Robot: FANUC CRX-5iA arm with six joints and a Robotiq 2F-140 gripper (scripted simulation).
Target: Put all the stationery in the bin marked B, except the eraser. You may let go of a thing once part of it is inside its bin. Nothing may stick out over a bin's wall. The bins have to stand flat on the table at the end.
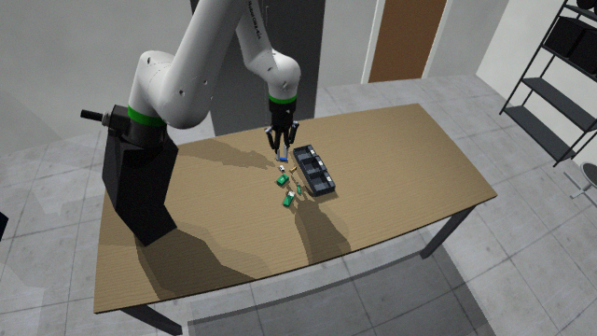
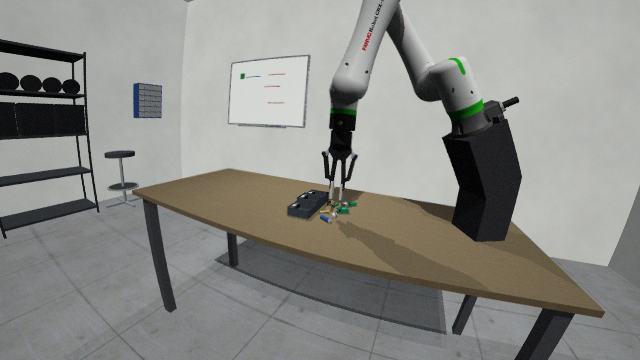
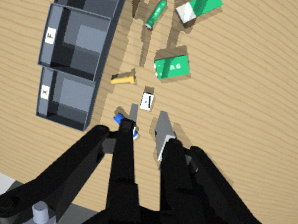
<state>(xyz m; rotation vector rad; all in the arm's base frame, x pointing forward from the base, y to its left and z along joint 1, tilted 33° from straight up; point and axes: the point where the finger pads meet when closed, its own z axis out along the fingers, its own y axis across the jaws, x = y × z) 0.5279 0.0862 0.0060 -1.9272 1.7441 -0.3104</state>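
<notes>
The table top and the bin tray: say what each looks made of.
The table top looks like wood or a wood laminate: tan, with fine parallel grain lines and a matte face that takes soft shadows. The bin tray looks like moulded plastic, though that is a guess: dark blue-grey, thin even walls, three equal compartments, small white labels on the rim, little shine.
</notes>
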